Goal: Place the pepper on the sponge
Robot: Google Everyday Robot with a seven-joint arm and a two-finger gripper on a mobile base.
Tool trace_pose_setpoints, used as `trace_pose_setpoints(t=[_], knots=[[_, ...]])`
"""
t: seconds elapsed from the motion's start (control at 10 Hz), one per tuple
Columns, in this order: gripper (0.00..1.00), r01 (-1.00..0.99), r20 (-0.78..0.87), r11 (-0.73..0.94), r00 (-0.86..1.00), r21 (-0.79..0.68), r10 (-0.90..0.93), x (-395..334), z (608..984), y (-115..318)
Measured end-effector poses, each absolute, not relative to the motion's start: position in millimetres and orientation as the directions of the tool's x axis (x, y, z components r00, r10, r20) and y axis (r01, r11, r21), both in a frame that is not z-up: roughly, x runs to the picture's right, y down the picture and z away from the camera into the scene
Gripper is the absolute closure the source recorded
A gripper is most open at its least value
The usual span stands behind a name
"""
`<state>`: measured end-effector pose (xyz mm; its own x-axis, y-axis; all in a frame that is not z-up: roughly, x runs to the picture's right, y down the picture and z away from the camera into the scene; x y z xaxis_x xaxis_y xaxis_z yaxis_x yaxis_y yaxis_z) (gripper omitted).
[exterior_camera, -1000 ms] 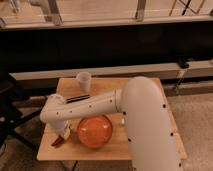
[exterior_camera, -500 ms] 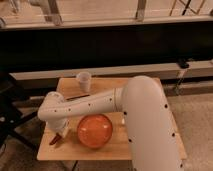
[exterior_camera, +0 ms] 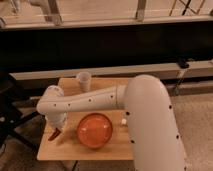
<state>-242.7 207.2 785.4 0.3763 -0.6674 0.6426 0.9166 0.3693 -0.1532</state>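
Just left of the round orange plastic bowl on the wooden table, a slim dark-red chili pepper shows under the white arm's gripper. The gripper is holding it. The light-blue sponge is out of sight, perhaps under the arm, so a blind release could miss it. Beyond the bowl stands a pale cup.

I see a small square light-wood counter on a speckled grey-beige floor. Behind it runs a long dark wall with a pale ledge at its foot and grey metal railing posts above. The light is warm and dim. The tool hangs over the counter's left side.
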Motion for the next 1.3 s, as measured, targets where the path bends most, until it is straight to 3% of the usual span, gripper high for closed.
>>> trace_pose_setpoints(t=[0.6,1.3], knots=[[0.97,0.901,0.611,0.414,0.4,-0.128,-0.683,-225,783,143],[0.97,0.877,0.591,0.462,0.444,-0.133,-0.674,-204,823,86]])
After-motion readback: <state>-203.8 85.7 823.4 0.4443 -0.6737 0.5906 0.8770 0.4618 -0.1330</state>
